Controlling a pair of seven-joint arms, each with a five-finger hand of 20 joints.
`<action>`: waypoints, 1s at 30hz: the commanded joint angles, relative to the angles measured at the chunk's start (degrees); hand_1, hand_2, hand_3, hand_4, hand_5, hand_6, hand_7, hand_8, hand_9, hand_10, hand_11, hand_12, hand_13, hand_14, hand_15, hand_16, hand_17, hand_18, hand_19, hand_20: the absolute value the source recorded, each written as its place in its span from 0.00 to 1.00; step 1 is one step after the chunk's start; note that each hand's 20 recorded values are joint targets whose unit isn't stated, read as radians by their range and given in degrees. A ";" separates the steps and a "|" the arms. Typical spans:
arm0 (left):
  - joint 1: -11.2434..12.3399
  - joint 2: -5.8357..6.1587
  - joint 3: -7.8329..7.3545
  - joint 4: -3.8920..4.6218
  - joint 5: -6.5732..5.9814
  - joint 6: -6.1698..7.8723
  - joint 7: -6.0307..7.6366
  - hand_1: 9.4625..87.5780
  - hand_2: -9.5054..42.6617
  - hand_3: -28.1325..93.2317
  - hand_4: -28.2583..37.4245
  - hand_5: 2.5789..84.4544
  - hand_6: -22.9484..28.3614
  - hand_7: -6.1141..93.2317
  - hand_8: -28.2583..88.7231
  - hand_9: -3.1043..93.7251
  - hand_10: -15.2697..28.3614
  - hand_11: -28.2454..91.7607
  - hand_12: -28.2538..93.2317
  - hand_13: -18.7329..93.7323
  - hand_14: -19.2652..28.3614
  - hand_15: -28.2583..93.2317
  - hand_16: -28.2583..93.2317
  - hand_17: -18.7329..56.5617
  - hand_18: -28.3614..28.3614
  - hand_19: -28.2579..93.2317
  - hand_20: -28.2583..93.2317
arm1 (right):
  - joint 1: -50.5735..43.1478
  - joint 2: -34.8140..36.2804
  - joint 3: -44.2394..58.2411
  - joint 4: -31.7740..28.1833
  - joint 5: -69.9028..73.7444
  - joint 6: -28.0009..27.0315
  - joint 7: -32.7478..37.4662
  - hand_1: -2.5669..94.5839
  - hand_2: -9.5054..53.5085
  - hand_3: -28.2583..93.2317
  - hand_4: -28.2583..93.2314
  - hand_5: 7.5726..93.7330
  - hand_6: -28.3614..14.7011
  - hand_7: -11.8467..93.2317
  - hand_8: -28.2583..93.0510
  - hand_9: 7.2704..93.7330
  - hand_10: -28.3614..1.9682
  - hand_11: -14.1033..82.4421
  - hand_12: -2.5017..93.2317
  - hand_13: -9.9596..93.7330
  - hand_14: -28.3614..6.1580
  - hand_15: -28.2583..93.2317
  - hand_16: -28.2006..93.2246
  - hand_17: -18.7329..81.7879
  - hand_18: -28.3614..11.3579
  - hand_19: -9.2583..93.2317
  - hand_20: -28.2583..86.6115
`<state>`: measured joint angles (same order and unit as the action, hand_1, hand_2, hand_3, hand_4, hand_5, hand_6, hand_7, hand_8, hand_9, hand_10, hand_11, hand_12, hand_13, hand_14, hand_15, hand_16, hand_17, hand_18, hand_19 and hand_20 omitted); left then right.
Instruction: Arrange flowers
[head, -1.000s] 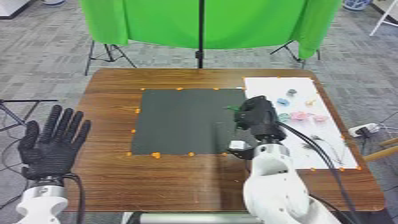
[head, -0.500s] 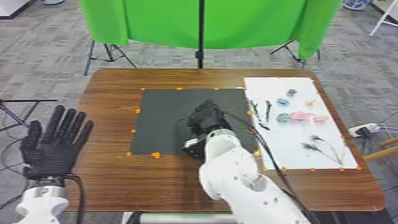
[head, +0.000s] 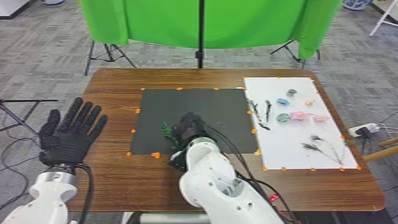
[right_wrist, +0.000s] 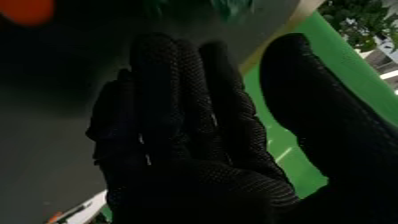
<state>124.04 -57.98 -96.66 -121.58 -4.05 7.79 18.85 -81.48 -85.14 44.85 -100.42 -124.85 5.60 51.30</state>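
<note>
Right hand (head: 188, 129) over the dark mat (head: 206, 100), beside the green sprig (head: 168, 131).

I have the right hand open: in the wrist view its fingers (right_wrist: 160, 95) extend almost straight, thumb apart, with nothing visible in the palm; I cannot tell whether the fingers touch the sprig, which lies on the mat's left part. My left hand (head: 69, 140) is open, fingers spread, at the left edge of the surface (head: 120, 187). On the white sheet (head: 277, 150), at right: dark green stems (head: 268, 108) along its left side, pink blooms (head: 298, 116) beside a green bloom (head: 283, 117), a blue bloom (head: 282, 101) farther back, thin dark sprigs (head: 311, 147) nearer.
</note>
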 joint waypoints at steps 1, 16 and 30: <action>1.74 -0.85 -0.45 0.08 -0.13 -1.47 0.92 0.24 0.45 0.85 0.00 0.52 0.62 0.15 0.17 0.44 0.67 0.37 0.29 0.41 0.68 0.43 0.17 0.17 0.71 0.49 0.32 | -0.91 0.86 0.13 -1.22 0.15 1.04 -1.33 0.38 0.00 0.97 0.03 0.39 0.30 0.35 0.10 0.44 0.06 0.63 0.21 0.58 0.17 0.84 0.33 0.48 0.00 1.00 0.53; 7.70 -4.38 -3.59 -1.75 0.15 -3.41 5.10 0.24 0.45 0.85 0.00 0.52 0.61 0.14 0.17 0.43 0.67 0.36 0.29 0.40 0.68 0.43 0.17 0.17 0.71 0.49 0.32 | -7.21 16.75 6.54 -16.37 -3.88 -18.99 -12.29 0.35 0.09 0.92 0.05 0.66 0.41 0.27 0.13 0.59 0.11 0.43 0.20 0.58 0.16 0.79 0.33 0.45 0.00 0.96 0.45; 6.22 -3.95 -2.76 -1.22 -0.19 -3.18 4.71 0.25 0.46 0.85 0.00 0.52 0.61 0.14 0.17 0.43 0.67 0.36 0.30 0.40 0.68 0.43 0.18 0.17 0.71 0.48 0.32 | -4.95 11.62 3.11 -15.26 1.00 -27.98 -12.19 0.35 0.15 0.90 0.06 0.73 0.45 0.26 0.14 0.67 0.16 0.50 0.25 0.62 0.17 0.82 0.38 0.45 0.00 0.96 0.44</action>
<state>130.55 -61.83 -99.80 -123.38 -3.94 4.67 23.89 -87.90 -70.21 50.40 -116.28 -124.89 -21.14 39.79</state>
